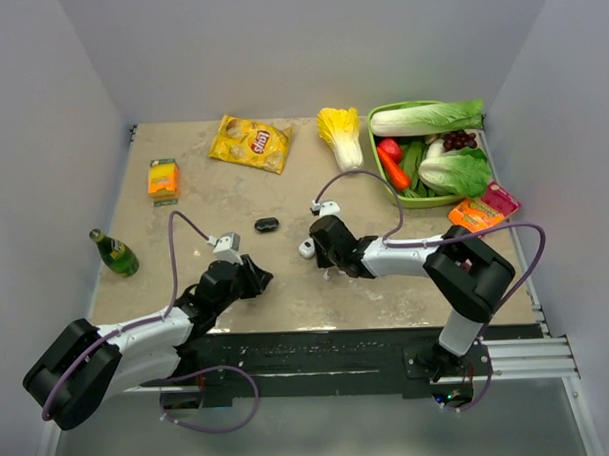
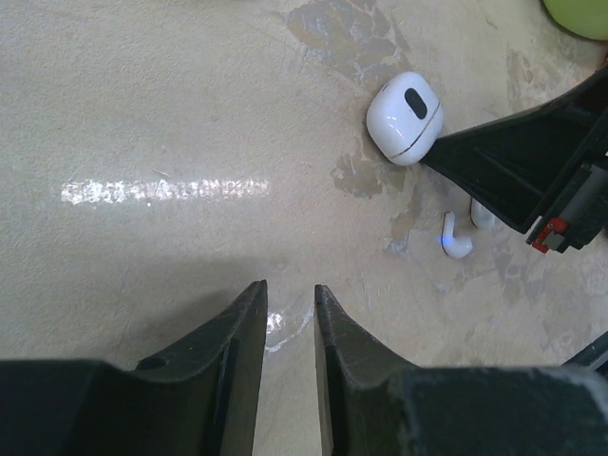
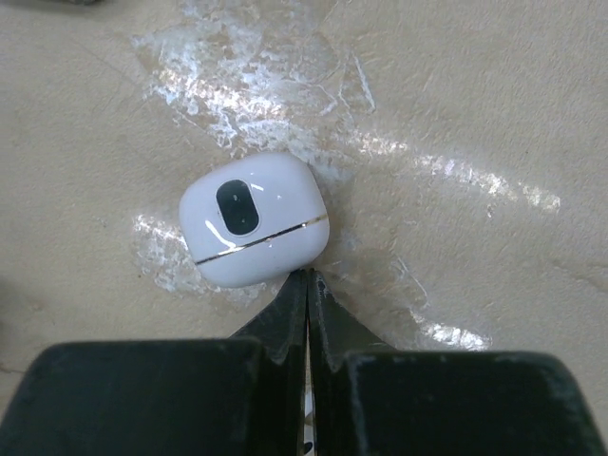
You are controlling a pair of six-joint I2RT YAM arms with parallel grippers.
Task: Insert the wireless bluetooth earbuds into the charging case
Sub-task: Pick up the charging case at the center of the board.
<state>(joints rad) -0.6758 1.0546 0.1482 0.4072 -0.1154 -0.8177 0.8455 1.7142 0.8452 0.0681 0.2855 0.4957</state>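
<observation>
The white charging case (image 3: 255, 218) lies closed on the table; it also shows in the top view (image 1: 307, 249) and the left wrist view (image 2: 406, 117). My right gripper (image 3: 309, 275) is shut, its tips touching the case's near edge. One white earbud (image 2: 456, 240) with a blue light lies on the table beside that gripper. A second white bud (image 2: 481, 215) is partly hidden behind the right gripper's fingers (image 2: 513, 161). My left gripper (image 2: 290, 290) is open a little and empty, short of the buds. A small black case (image 1: 266, 224) lies farther back. No black buds show.
A green bottle (image 1: 115, 253) lies at the left. An orange box (image 1: 163, 178), a chip bag (image 1: 251, 142) and a cabbage (image 1: 342, 135) sit at the back. A green basket (image 1: 379, 113) of vegetables and snack packets (image 1: 482, 210) are at the back right.
</observation>
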